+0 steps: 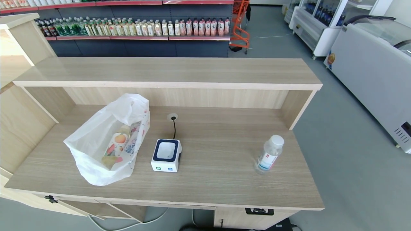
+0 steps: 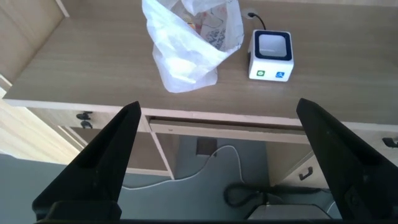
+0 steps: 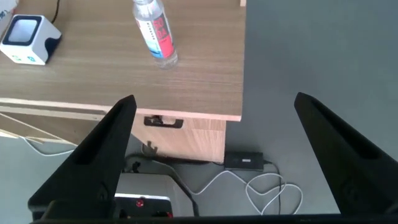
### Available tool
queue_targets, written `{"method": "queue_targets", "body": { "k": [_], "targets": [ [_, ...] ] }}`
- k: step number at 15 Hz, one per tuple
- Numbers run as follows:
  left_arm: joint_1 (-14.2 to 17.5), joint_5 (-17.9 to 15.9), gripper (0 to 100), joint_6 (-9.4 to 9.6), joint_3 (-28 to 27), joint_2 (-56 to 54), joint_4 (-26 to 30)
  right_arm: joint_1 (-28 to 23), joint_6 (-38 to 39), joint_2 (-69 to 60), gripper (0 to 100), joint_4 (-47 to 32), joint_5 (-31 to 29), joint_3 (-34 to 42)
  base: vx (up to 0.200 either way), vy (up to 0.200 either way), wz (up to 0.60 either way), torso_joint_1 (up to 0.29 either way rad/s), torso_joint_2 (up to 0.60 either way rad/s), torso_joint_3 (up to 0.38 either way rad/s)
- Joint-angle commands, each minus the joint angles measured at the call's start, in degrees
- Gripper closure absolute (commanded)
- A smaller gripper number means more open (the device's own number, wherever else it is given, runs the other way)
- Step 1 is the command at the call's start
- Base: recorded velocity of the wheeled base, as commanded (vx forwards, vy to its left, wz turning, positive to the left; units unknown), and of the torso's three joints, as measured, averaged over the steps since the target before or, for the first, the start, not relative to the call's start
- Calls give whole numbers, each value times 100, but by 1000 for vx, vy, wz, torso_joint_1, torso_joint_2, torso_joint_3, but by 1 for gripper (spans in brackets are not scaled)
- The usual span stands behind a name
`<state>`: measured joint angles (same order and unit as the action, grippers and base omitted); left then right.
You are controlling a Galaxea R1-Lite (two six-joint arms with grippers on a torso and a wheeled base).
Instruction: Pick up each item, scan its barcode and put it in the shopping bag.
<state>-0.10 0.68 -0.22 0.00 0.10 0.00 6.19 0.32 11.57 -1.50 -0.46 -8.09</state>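
clear plastic bottle [image 1: 269, 154] is standing well right of the white boxy scanner [image 1: 166, 155], white plastic shopping bag [image 1: 86, 160] is sitting just left; left claw [image 2: 217, 104], right claw [image 3: 214, 98] are hanging open.

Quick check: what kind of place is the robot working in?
Likely a small shop's checkout: a wooden counter with a barcode scanner and shopping bag, shelves of bottled drinks behind it, freezers to the right.
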Motion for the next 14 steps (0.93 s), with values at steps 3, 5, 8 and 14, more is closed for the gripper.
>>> {"method": "queue_targets", "body": {
  "k": [3,5,8,14],
  "targets": [
    [1,2,0,-4,0,-1,0,5,285,2148,0,124,152,-869,0,0,0,0,0,0],
    [1,2,0,-4,0,-1,0,75,293,3299,0,915,90,-860,0,0,0,0,0,0],
    [1,2,0,-4,0,-1,0,348,302,4530,0,1583,-279,-746,0,0,0,0,0,0],
    [1,2,0,-4,0,-1,0,479,74,6868,0,2962,-428,-746,0,0,0,0,0,0]
  ]
}}
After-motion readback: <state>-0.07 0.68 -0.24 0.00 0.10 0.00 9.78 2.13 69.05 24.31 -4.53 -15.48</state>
